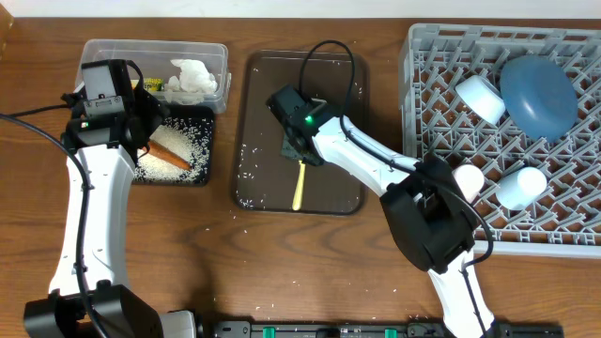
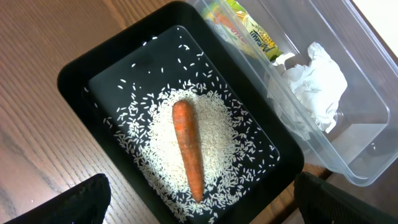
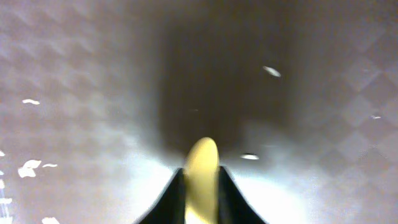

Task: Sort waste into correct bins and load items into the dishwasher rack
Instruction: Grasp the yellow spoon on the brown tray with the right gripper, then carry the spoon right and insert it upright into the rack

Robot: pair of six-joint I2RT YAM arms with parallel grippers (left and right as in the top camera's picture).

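My left gripper (image 2: pixel 208 202) is open and empty above the black tray (image 1: pixel 202 117), which holds an orange carrot (image 2: pixel 188 146) on a heap of white rice (image 2: pixel 155 140). The clear tub (image 2: pixel 367 143) beside it holds crumpled white tissue (image 2: pixel 317 87) and a yellow wrapper (image 2: pixel 245 31). My right gripper (image 3: pixel 202 186) is shut on the yellow spoon (image 3: pixel 202 165), which lies on the brown serving tray (image 1: pixel 347 94). The spoon's handle (image 1: pixel 299 188) points toward the front. The grey rack (image 1: pixel 423 113) holds the dark blue bowl (image 1: pixel 538 94), the white bowl (image 1: pixel 479 99) and two pale cups (image 1: pixel 521 186).
Loose rice grains lie along the left side of the brown serving tray (image 1: pixel 246 174) and on the table in front of it (image 1: pixel 246 230). The rack fills the right side. Cables trail from both arms.
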